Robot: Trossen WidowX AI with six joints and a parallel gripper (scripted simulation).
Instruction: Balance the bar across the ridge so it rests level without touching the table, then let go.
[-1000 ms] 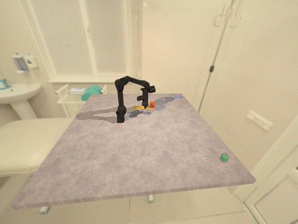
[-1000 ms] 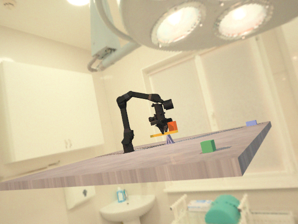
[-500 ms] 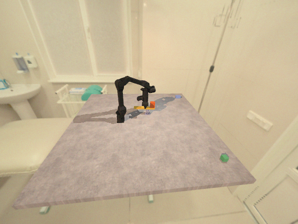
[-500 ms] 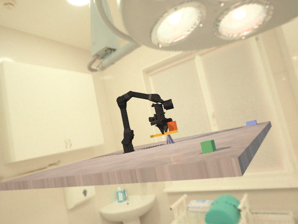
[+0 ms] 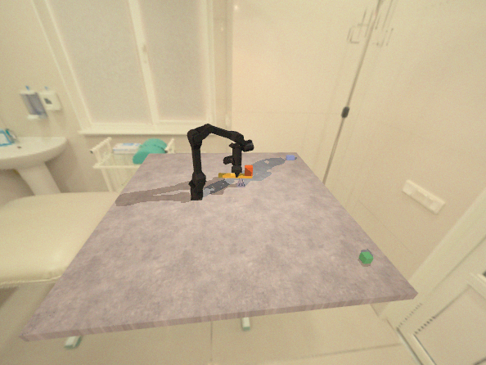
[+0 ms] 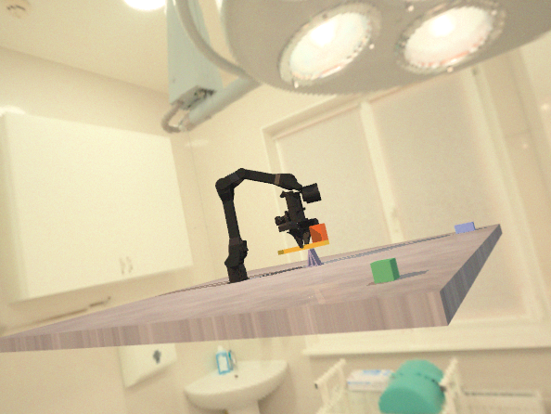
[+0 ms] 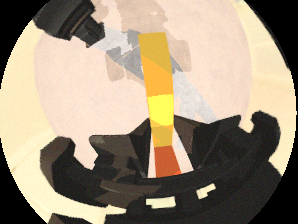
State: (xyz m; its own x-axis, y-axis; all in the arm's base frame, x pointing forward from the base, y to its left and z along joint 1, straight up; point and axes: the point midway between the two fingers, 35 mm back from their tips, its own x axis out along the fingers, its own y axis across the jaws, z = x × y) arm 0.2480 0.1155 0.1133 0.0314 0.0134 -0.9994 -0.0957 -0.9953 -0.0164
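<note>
The long yellow-orange bar (image 5: 226, 175) (image 6: 288, 251) (image 7: 159, 77) is held off the table and looks about level. An orange-red block (image 5: 249, 170) (image 6: 318, 232) (image 7: 166, 161) stands on the bar's end away from the arm's base. My gripper (image 5: 236, 175) (image 6: 303, 245) (image 7: 161, 119) points down and is shut on the bar, beside the block. The small purple ridge (image 5: 241, 182) (image 6: 312, 260) stands on the table under the bar, close to the fingers on the block's side. Its top is at or just below the bar's underside; whether they touch cannot be told. The ridge is hidden in the wrist view.
A green cube (image 5: 366, 257) (image 6: 384, 271) lies far off, near the table's edge. A small blue block (image 5: 290, 157) (image 6: 465, 227) lies by the table's far corner. The arm's shadow crosses the table (image 5: 196, 262) (image 6: 260, 302) around the ridge.
</note>
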